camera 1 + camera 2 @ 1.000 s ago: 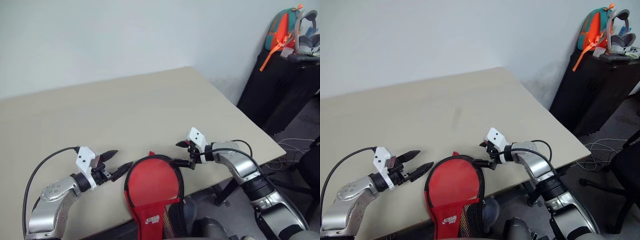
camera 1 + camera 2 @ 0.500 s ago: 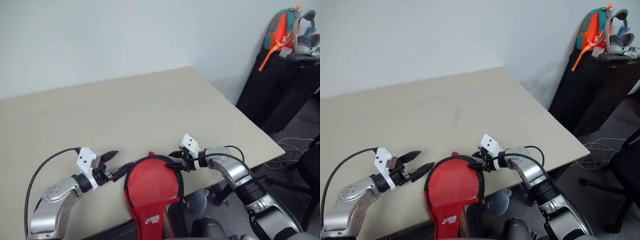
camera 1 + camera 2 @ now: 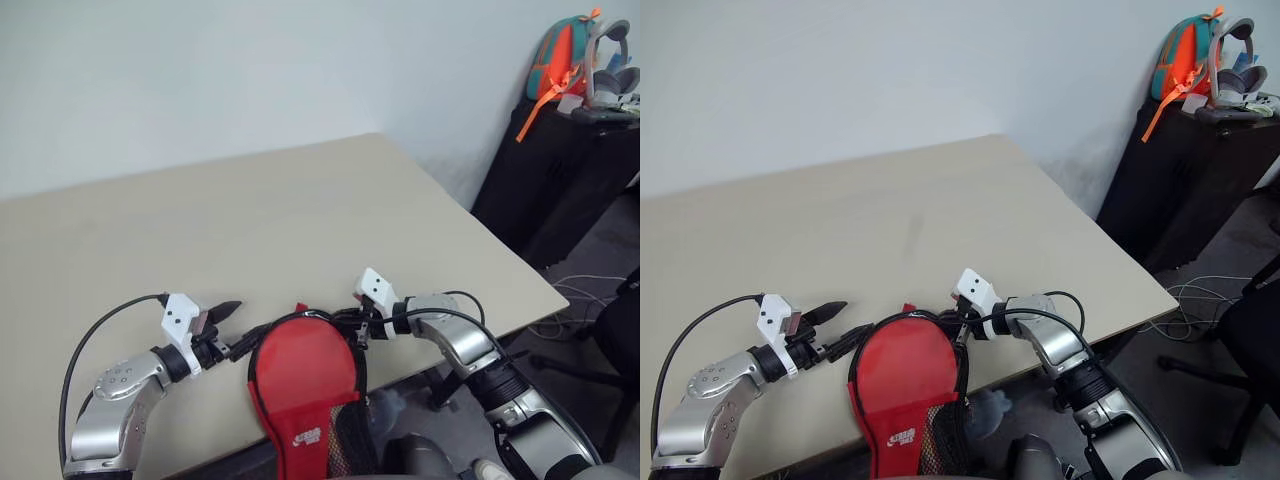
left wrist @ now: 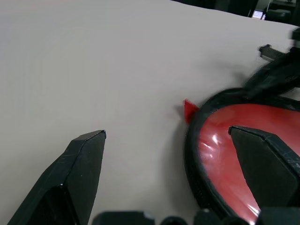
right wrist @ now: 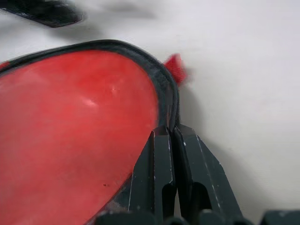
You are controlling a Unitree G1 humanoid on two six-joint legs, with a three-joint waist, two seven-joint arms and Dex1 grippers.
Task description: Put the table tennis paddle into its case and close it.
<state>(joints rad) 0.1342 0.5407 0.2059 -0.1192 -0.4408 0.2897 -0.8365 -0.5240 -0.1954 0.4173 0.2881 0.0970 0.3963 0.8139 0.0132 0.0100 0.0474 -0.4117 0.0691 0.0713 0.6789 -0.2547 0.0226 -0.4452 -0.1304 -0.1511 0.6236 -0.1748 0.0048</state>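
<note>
On the left, the left tool [image 3: 232,329] is seen with its fingers spread wide and nothing between them. One finger reaches over the left edge of the case [image 3: 305,375]; the other lies above bare desk [image 3: 260,215]. Compared with a second ago, this tool is found in much the same place, still released.

At the centre, the case lies at the near edge of the desk, its round end pointing far and its narrow end overhanging the near edge. The red face is turned up within the black zip rim [image 5: 164,86], and a small red tab [image 5: 175,68] projects at the far end. What the case holds cannot be read: its face is closed over, and the table tennis paddle is judged to be inside already, though this is not confirmed.

On the right, the change is noted. A second ago the right tool [image 5: 171,136] stood released just right of the rim; it has since been brought left onto the rim and clenched there. In the right wrist view its fingers are pressed together on the black zip rim, apparently on the slider or the edge.

It is judged that the closing step has been entered, with the zip still to be drawn round.
</note>
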